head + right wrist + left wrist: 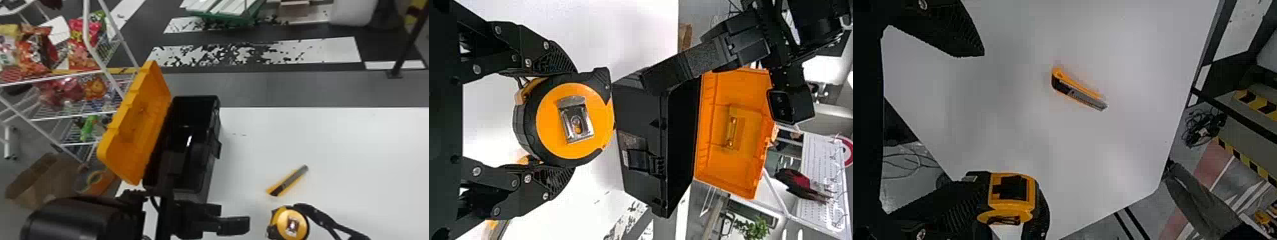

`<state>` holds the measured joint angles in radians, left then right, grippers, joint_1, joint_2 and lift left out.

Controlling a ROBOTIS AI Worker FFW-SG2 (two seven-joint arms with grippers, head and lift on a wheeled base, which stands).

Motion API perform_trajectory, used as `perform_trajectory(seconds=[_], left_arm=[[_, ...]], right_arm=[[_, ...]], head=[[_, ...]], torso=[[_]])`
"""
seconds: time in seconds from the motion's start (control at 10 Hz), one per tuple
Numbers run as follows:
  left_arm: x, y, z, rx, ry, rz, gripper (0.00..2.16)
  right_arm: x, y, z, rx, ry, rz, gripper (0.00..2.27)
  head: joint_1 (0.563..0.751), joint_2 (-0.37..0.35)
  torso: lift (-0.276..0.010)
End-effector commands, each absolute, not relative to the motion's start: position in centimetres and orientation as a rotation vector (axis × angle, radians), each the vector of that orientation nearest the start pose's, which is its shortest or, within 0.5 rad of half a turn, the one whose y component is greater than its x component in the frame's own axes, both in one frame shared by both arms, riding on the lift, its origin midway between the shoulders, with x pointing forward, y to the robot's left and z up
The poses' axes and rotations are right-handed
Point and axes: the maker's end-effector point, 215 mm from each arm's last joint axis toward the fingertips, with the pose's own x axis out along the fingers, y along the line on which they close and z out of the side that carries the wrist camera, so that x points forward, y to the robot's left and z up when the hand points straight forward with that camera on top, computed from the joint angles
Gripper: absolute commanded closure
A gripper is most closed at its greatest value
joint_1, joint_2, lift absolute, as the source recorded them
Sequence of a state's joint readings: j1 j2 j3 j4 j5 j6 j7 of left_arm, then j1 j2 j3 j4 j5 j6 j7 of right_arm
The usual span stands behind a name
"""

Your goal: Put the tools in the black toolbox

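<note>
1. The right gripper's fingers were closed on the tape measure; the left gripper's stood wide apart, empty.
2. The utility knife lay on the table.
3. The black toolbox's lid was open; both tools seemingly remained to be put inside.

No words or numbers can be read for certain, the print on the shiny red plastic snack bag and bright pink plastic one on the white wire rack being too small.
</note>
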<state>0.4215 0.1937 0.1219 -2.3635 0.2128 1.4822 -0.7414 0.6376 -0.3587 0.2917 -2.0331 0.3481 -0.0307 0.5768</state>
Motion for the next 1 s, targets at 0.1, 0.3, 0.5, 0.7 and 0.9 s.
perform_trajectory(seconds=[0.1, 0.3, 0.5, 0.7, 0.9], left_arm=[[25.3, 12.8, -45.2, -0.410, 1.137, -0.720, 0.07], [25.9, 11.7, -44.5, -0.391, 1.119, -0.746, 0.07], [26.6, 11.0, -44.0, -0.378, 1.103, -0.763, 0.07], [26.7, 10.2, -43.6, -0.374, 1.095, -0.783, 0.07], [26.7, 9.4, -43.4, -0.363, 1.092, -0.801, 0.08]], right_arm=[[26.6, -2.0, -46.9, -0.450, 0.266, 1.053, 2.01], [26.5, -1.4, -47.1, -0.447, 0.266, 1.065, 2.01], [26.3, -0.8, -47.3, -0.442, 0.268, 1.082, 2.01], [26.6, -0.2, -47.1, -0.442, 0.258, 1.089, 2.01], [26.6, 0.4, -46.9, -0.441, 0.250, 1.098, 2.01]], head=[[0.695, 0.253], [0.695, 0.249], [0.695, 0.238], [0.695, 0.232], [0.695, 0.226]], torso=[[-0.039], [-0.039], [-0.039], [-0.039], [-0.039]])
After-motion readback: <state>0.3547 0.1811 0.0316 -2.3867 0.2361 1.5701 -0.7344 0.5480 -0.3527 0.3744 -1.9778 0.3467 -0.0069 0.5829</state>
